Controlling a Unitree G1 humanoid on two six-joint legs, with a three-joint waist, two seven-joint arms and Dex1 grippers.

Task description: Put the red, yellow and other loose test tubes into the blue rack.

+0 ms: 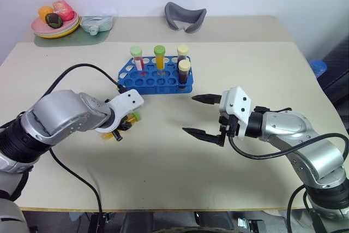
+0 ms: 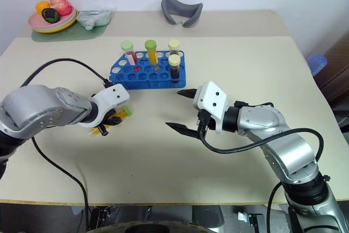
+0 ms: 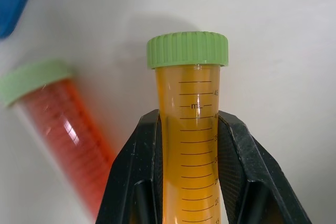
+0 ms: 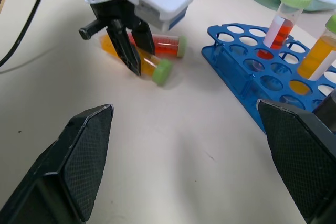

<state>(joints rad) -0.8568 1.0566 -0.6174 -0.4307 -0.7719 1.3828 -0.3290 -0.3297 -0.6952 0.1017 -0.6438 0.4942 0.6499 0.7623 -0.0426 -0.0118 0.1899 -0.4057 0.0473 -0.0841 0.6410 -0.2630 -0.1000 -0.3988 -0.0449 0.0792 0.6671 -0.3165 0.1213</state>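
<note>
The 2 head views look forward and down from above the table [image 1: 163, 151], taking in both arms, the blue rack [image 1: 155, 80] and the far wall; the right eye sits slightly to one side, so everything lands a little further left in it. The left wrist view looks along the left gripper [image 3: 189, 129], very near the yellow tube [image 3: 190, 129] clamped between its fingers, with an orange-red tube [image 3: 63, 124] on the tabletop beyond. The right wrist view looks low across the table between the spread fingers of the right gripper [image 4: 194, 156] toward the left gripper and the rack, ground shared with both head views.
</note>
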